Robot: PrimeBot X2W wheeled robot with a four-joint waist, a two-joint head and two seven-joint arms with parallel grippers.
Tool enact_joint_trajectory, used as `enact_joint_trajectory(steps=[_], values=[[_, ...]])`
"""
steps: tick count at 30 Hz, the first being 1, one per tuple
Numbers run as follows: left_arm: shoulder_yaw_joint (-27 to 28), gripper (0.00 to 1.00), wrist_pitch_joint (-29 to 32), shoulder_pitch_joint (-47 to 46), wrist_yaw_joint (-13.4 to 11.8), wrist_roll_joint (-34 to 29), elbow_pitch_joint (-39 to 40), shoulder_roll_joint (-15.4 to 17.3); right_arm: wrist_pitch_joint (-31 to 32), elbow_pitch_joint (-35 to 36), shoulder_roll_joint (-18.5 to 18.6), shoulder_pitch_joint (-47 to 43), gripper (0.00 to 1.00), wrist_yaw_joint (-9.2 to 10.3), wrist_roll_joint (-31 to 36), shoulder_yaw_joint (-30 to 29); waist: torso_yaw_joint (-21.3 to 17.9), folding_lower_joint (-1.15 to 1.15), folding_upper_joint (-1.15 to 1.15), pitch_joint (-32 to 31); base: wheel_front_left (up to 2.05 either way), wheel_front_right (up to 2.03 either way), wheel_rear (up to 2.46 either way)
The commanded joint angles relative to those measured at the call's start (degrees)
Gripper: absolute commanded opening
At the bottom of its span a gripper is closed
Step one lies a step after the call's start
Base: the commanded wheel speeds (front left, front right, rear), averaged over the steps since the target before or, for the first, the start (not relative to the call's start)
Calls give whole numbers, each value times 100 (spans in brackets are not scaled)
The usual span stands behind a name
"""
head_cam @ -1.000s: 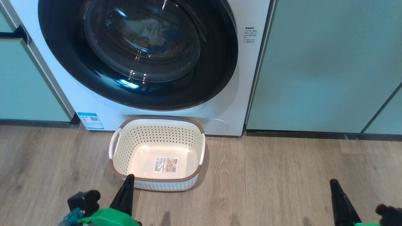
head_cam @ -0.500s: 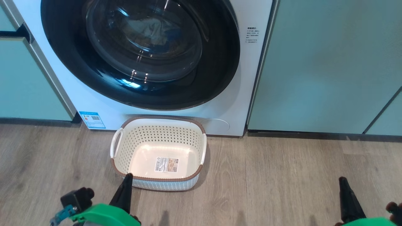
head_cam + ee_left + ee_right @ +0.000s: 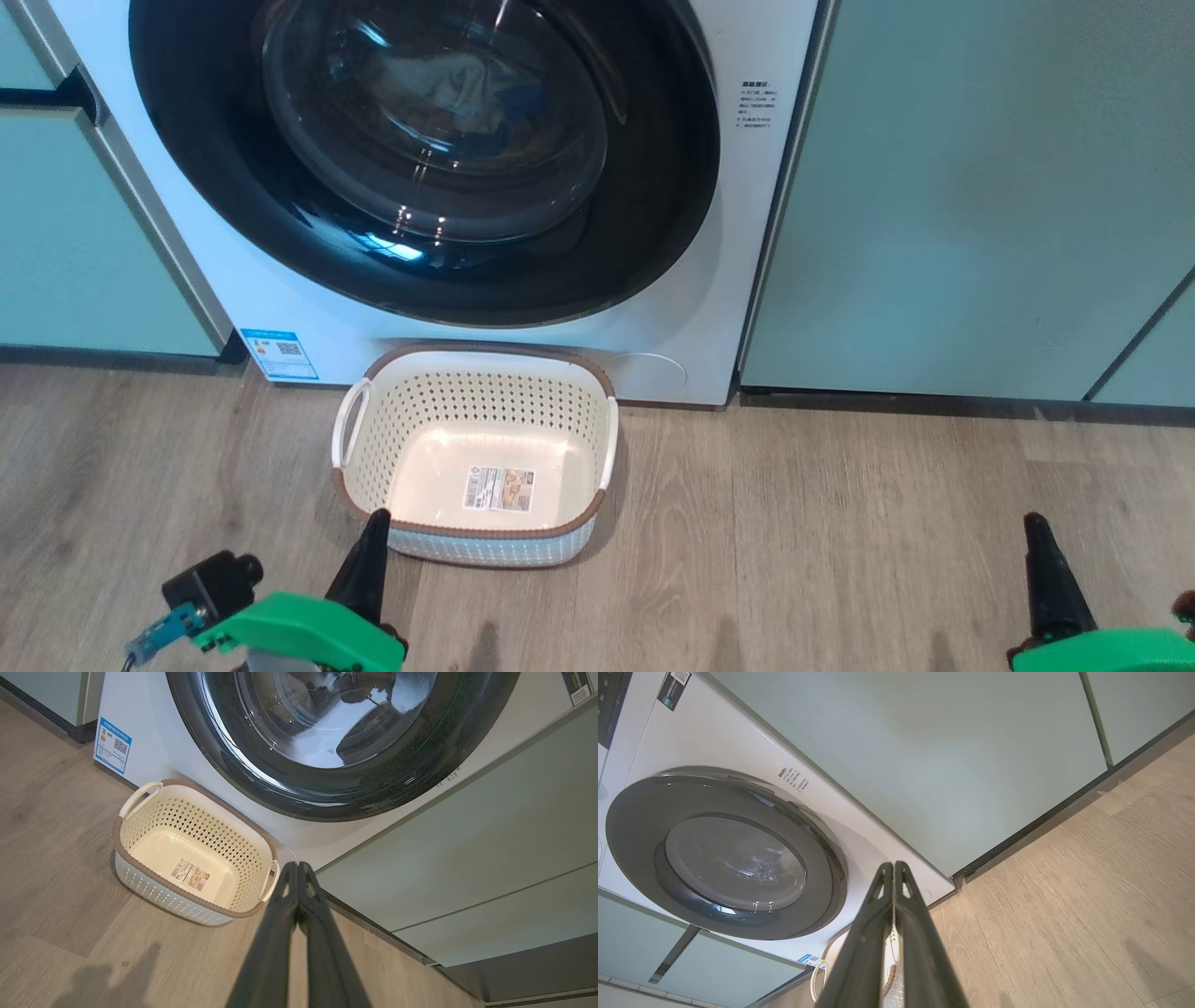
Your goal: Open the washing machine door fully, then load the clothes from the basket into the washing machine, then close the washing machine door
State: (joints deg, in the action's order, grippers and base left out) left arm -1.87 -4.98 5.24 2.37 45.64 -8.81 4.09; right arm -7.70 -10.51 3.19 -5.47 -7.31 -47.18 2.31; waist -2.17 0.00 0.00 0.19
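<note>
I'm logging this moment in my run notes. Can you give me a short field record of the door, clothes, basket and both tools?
washing machine door: closed
clothes: apparently inside; pale fabric seen through the door
basket: empty except paper label; on wood floor
left tool: shut, holding nothing
right tool: shut, holding nothing

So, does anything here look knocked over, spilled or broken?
Nothing stands out. The basket stands upright on the floor in front of the washing machine, holding just its paper label, and the washing machine door is shut and looks undamaged.
</note>
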Motion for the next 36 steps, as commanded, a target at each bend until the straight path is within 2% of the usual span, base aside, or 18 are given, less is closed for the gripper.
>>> enact_joint_trajectory(steps=[1, 36], values=[[162, 0, 39, -330, 43, 175, 125, 13, 34, 157, 107, 326, 0, -8, -184, -2, 5, 0, 0, 0, 0, 0, 0], [485, 0, 572, -725, 271, 2357, -191, -46, 602, -83, 134, 722, 0, -13, -2391, -299, 108, 0, 0, 0, 0, 0, 0]])
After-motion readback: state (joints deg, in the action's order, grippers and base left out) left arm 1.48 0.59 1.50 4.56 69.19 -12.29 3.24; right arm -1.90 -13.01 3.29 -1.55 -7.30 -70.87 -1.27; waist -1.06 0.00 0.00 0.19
